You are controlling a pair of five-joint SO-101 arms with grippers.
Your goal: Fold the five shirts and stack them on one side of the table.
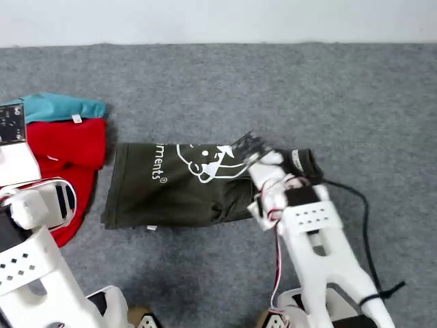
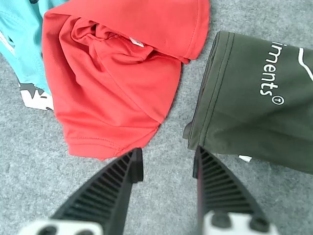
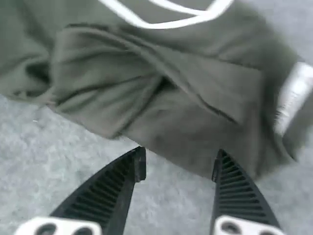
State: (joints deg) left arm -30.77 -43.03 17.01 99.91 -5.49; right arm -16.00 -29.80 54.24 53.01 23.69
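Here's the dark green shirt (image 1: 177,188) laid across the middle of the grey table (image 1: 273,89), half-folded by the look of it. I'd call this the folding step for that one. The right gripper (image 3: 179,161) hangs over its 3 o'clock end, jaws spread wide and holding nothing, right above a bunched, creased flap of cloth at the shirt's edge. To my eye the next move calls for dropping onto that loose edge, pinching it and carrying it over toward 9 o'clock, flattening the wrinkles on the way.

Over at 9 o'clock from the green one lies the red shirt (image 1: 68,147), rumpled rather than neat, with the teal shirt (image 1: 58,107) just beyond it at about 10 o'clock, the two touching. The left gripper (image 2: 167,159) is down at 7 o'clock, jaws moderately apart and empty, above bare table between red and green.

The green shirt has a white print (image 1: 205,164) facing up; its 9 o'clock hem looks straight, the other end lumpy.
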